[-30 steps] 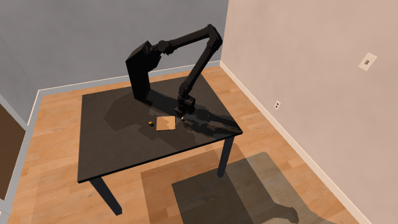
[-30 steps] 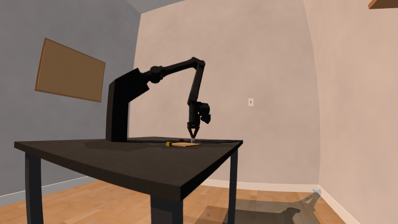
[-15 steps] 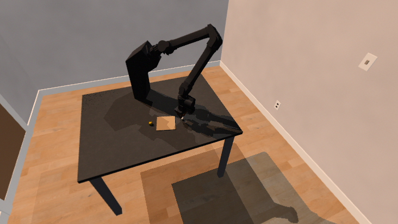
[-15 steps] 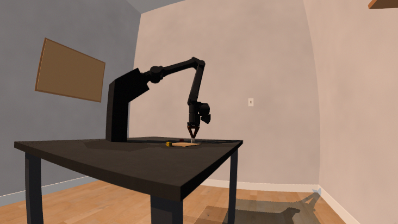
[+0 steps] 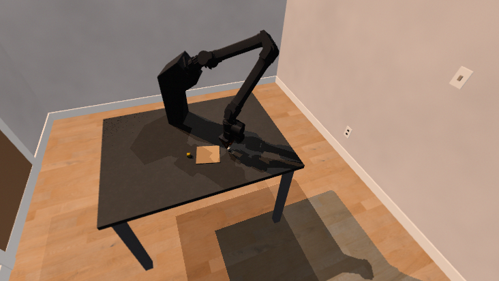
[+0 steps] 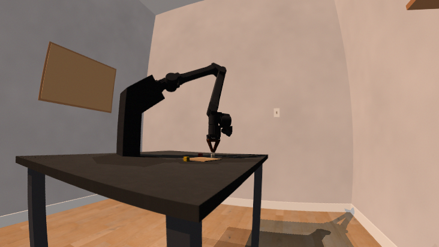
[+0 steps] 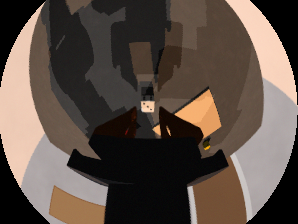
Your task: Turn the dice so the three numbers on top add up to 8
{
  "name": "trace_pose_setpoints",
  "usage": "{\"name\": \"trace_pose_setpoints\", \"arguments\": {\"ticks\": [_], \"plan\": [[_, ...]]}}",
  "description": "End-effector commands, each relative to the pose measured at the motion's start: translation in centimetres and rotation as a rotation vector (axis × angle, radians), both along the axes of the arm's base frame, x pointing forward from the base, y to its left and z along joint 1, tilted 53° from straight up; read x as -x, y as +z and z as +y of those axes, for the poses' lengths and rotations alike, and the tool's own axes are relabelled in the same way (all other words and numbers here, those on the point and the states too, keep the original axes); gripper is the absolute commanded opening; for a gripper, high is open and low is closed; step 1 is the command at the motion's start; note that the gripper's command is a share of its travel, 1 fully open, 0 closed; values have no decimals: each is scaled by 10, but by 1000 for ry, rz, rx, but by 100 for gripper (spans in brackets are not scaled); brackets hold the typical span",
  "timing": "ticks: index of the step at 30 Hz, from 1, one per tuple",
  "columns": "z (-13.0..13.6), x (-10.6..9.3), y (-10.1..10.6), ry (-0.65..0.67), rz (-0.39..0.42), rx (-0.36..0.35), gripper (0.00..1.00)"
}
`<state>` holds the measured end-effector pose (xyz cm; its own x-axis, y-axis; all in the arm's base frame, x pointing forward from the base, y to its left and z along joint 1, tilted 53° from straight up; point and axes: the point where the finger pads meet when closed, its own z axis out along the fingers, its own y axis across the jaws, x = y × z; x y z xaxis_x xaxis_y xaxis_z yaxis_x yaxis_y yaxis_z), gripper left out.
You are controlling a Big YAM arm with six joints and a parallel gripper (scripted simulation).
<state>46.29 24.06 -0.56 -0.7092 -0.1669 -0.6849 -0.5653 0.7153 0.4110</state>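
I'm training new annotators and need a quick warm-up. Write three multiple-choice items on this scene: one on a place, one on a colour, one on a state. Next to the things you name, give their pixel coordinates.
1. Where is the yellow die (image 5: 188,153) (image 6: 186,159) (image 7: 207,145)?
A) On the mat (image 5: 208,155) (image 6: 204,159) (image 7: 202,115)
B) Beside the mat, on the table (image 5: 139,181) (image 6: 122,177) (image 7: 235,65)
C) On the floor

2. What colour is the mat?
A) Light orange-tan
B) Green
C) Blue

3. How is the gripper (image 5: 227,146) (image 6: 213,151) (image 7: 147,110)?
A) Shut on the mat
B) Shut on the yellow die
C) Partly open

1 B: the top view shows bare table between die and mat.
2 A: its surface looks orange-tan in every view.
3 C: the wrist view shows its fingertips apart.

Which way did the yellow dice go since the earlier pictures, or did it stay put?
No, the yellow dice hasn't visibly moved: from above, it sits just left of the mat, same as before.
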Motion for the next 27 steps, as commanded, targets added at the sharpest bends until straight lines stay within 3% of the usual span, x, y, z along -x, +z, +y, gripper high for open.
{"name": "trace_pose_setpoints", "arguments": {"ticks": [1, 27], "plan": [[7, 8, 1, 12, 1, -3, 34], [7, 10, -1, 12, 6, -1, 34]]}}
